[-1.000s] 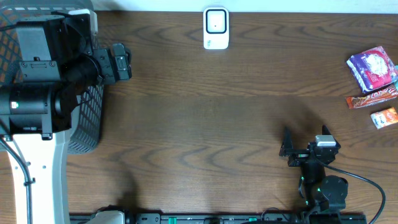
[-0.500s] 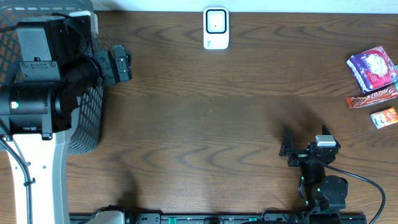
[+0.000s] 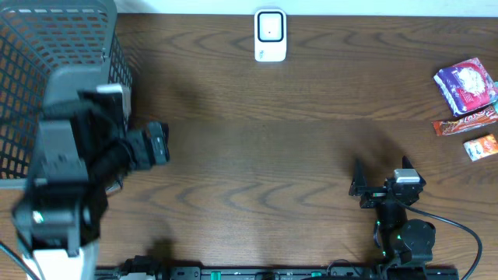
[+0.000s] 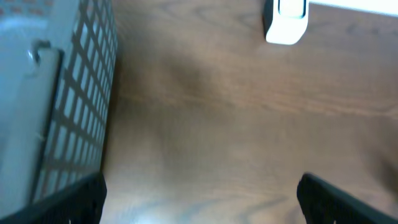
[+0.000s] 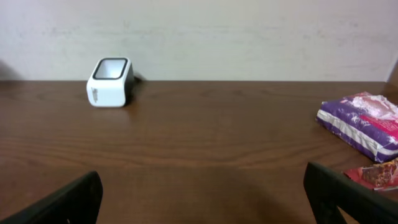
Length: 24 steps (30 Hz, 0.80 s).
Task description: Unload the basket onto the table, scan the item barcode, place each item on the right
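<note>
purple packet (image 3: 465, 85): likely the item. Lies flat at the right edge of the counter (image 3: 272, 155), far-right of the right tool, untouched. No barcode visible on its upper face.
neighbours: red bar packet (image 3: 465, 123) just on its near side, maybe touching, can't tell. small orange packet (image 3: 481, 146) nearer again.
scanner (image 3: 270, 35): far edge, centre, window on top. Well apart from the packets.
right tool (image 5: 205, 202): fingers fully spread, nothing between them. Low over the counter on the near side, pointing toward the far side.
left tool (image 4: 202, 202): fingers spread wide too, empty. Just beside the basket (image 3: 31, 93) at left. Its wrist view is blurred.
stage: pick not begun, by the look of it.
risk 1: packet sits at the counter edge, so a flat approach could shove it off instead of gripping it.
risk 2: slick film bag, so a pinch may slip or crumple the code.
risk 3: bar packet is so close it could get dragged or grabbed along.
risk 4: code side unknown. Wrong face to the scanner means no read.
risk 5: left arm is close to the basket mesh, so a swing could clip it.
</note>
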Available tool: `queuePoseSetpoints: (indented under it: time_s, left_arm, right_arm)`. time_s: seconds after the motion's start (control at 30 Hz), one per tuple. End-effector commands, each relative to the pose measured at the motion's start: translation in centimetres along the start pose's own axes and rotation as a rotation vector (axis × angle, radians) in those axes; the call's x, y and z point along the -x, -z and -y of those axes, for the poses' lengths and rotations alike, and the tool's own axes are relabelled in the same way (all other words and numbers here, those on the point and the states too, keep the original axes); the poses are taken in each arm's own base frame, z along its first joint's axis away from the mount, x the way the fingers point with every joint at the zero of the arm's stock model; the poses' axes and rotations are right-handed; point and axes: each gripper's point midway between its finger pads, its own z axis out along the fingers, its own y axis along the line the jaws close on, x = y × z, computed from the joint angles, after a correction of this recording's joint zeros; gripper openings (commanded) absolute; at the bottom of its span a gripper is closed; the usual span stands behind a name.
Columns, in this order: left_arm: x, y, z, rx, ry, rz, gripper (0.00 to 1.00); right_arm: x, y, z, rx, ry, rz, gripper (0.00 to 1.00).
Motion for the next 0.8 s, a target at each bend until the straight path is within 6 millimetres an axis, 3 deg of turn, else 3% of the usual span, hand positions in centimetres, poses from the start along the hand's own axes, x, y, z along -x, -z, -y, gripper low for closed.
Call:
queuePoseSetpoints:
  time_s: [0.0, 0.33, 0.5, 0.77]
  left_arm:
    - [-2.6, -0.7, -0.5, 0.000, -0.029, 0.042, 0.98]
    - [-9.7, -2.4, -1.6, -0.015, -0.061, 0.245, 0.98]
    - [-9.6, -1.9, -1.7, -0.020, -0.082, 0.397, 0.98]
    - [-8.6, -3.3, -1.8, -0.041, -0.112, 0.608, 0.98]
  right_arm:
    - [0.0, 0.0, -0.2, 0.009, 0.015, 0.001, 0.99]
    - [0.0, 0.0, -0.2, 0.009, 0.015, 0.001, 0.99]
    - [0.0, 0.0, -0.2, 0.009, 0.015, 0.001, 0.99]
    - [0.0, 0.0, -0.2, 0.008, 0.015, 0.001, 0.99]
